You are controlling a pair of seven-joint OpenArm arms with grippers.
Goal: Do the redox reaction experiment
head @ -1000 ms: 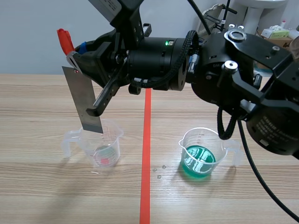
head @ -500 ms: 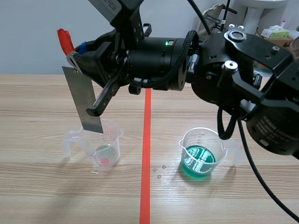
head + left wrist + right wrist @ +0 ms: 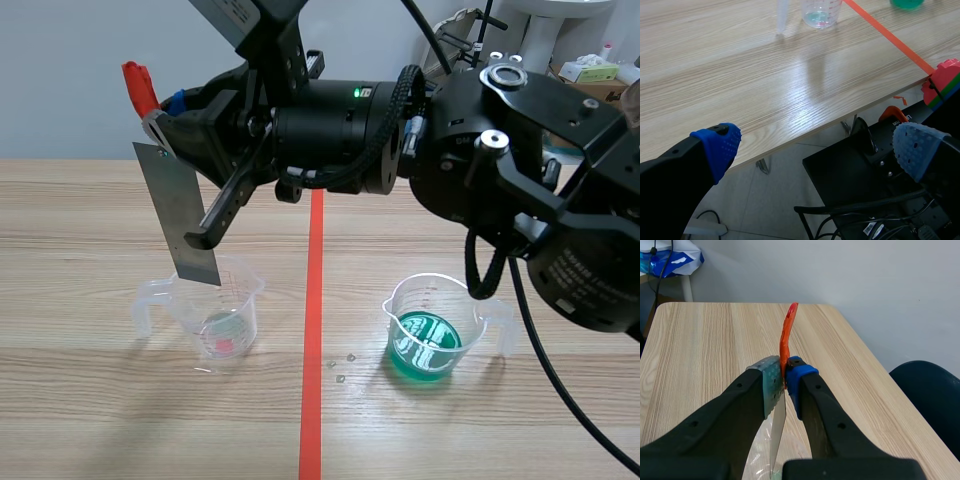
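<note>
The right pincer, closed on one orange-handled clip whose hold on the single metal strip is hidden by the fingers, hangs over one pale-liquid beaker, the strip's end at its rim; one green-liquid beaker stands well aside; the left pincer is open.

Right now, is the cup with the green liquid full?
No, partly filled: in the cup, the green liquid stands only about halfway up, under the rim.

Big glossy black right arm here, rounded joints, green light glowing, silver bolts, black cables looping, white lettering, and blue dotted pads tipping the left gripper's thick black fingers.
</note>
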